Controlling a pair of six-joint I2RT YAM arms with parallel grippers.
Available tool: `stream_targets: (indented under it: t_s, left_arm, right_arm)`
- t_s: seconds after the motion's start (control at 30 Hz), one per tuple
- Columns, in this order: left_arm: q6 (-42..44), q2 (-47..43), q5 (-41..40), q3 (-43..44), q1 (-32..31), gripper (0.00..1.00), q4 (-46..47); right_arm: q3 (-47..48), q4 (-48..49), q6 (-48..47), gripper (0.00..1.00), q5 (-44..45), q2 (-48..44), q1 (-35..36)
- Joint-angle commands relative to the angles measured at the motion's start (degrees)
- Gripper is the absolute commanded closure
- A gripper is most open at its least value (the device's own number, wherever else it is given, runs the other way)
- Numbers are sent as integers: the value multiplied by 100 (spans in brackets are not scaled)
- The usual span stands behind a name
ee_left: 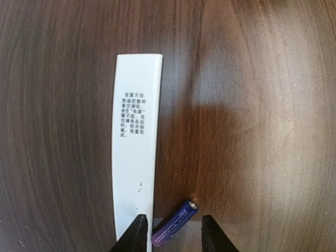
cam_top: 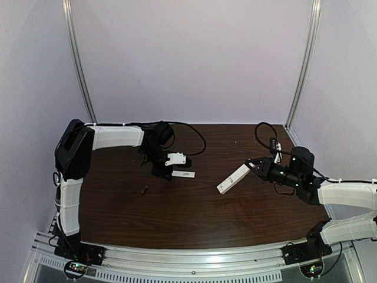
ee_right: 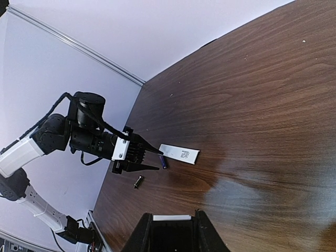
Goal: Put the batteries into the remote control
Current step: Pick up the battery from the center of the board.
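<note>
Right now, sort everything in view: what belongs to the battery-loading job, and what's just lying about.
Job: remote control; purple battery; dark battery; flat white strip with printed text, beside the purple battery.
Lying about: nothing.

The only writing I can see stands on the flat white strip. It is a small block of grey Chinese characters, printed in several short lines down its middle, with one word set in quotation marks. They are too fine for me to read with certainty. The bluish-purple battery beside it shows no print I can make out.
</note>
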Motion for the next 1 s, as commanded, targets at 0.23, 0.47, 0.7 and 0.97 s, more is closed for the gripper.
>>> stream_targets:
  t_s: [0.23, 0.47, 0.7, 0.97]
  left_arm:
    - [187, 297, 26, 112, 19, 72, -228]
    - [-13, 263, -69, 34, -114, 87, -456]
    - [-969, 84, 85, -26, -454, 99, -559]
    - [-2301, -1042, 261, -132, -472, 100, 658]
  right_arm:
    - [-62, 201, -37, 100, -53, 5, -62]
    - [-65, 227, -29, 100, -54, -7, -64]
    - [-77, 132, -62, 100, -3, -153, -64]
    - [7, -19, -56, 100, -109, -168, -59]
